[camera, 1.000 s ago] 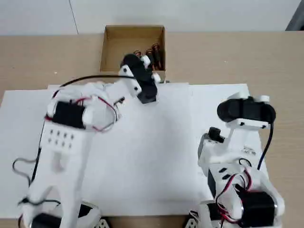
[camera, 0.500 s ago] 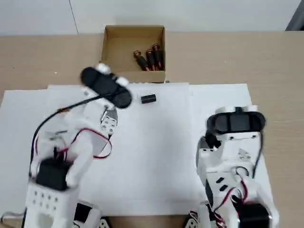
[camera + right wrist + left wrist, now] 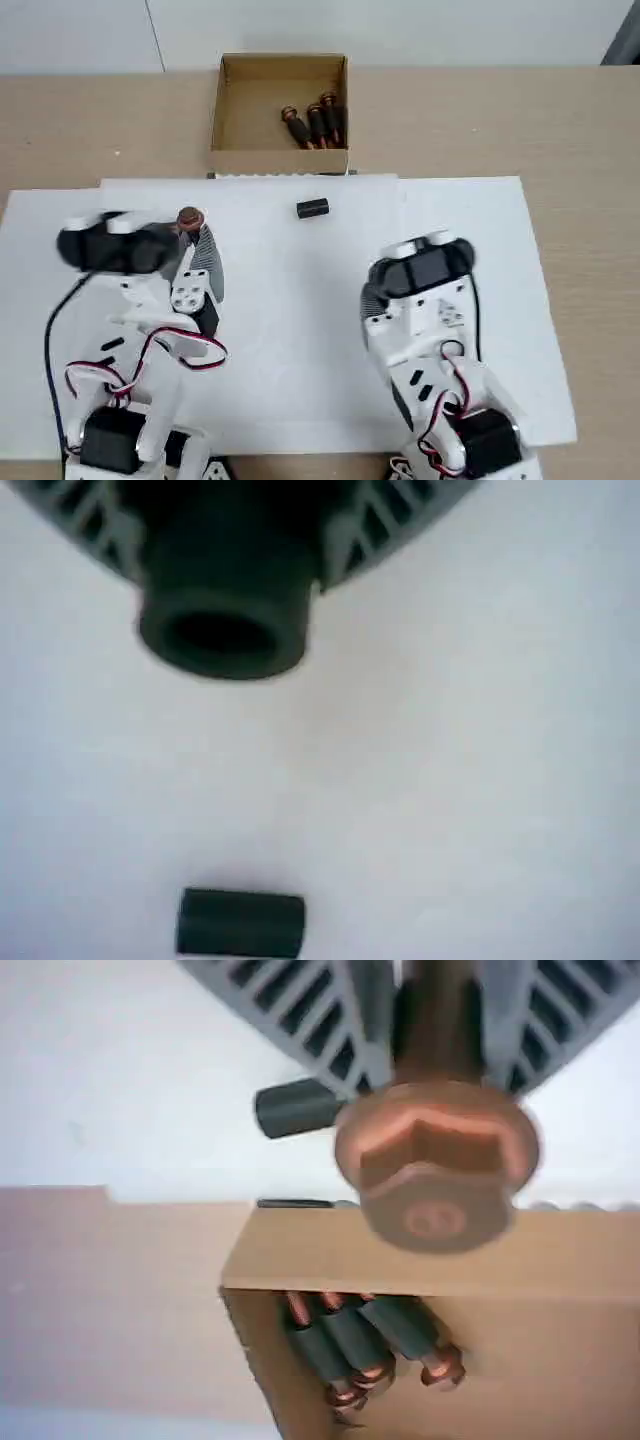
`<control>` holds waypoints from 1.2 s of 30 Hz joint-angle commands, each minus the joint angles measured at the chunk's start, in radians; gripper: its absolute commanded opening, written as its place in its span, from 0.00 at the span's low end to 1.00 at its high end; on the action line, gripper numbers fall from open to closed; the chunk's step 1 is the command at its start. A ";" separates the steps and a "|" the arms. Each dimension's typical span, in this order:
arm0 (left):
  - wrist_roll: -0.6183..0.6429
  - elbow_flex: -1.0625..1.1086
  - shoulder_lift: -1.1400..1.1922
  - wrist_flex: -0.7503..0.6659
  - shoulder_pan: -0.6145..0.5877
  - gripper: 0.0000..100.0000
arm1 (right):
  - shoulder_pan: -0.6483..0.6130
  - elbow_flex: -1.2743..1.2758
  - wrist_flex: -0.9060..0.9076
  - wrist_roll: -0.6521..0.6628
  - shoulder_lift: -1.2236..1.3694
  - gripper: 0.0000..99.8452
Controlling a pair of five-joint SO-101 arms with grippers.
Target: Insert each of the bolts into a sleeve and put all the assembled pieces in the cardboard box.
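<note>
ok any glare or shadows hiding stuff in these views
High view: even light on the white sheet, no glare. Left wrist view: the bolt has a mild sheen; the cardboard box interior is shaded, yet its assembled pieces show. Right wrist view: the held sleeve has a dark bore; the loose sleeve stands out against the sheet.

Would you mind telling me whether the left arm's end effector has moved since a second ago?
Yes. The left end effector, holding a bolt, has pulled back from the cardboard box toward its own base.
</note>
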 commanded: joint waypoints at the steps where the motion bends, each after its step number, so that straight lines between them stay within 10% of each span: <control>1: 0.158 0.027 -0.044 -0.037 0.000 0.01 | -0.051 0.083 -0.097 0.015 -0.064 0.00; 13: 0.290 0.186 -0.075 -0.298 0.026 0.01 | -0.223 0.316 -0.306 0.124 -0.157 0.00; 36: 0.408 0.240 -0.074 -0.304 0.253 0.01 | -0.252 0.402 -0.518 0.273 -0.157 0.00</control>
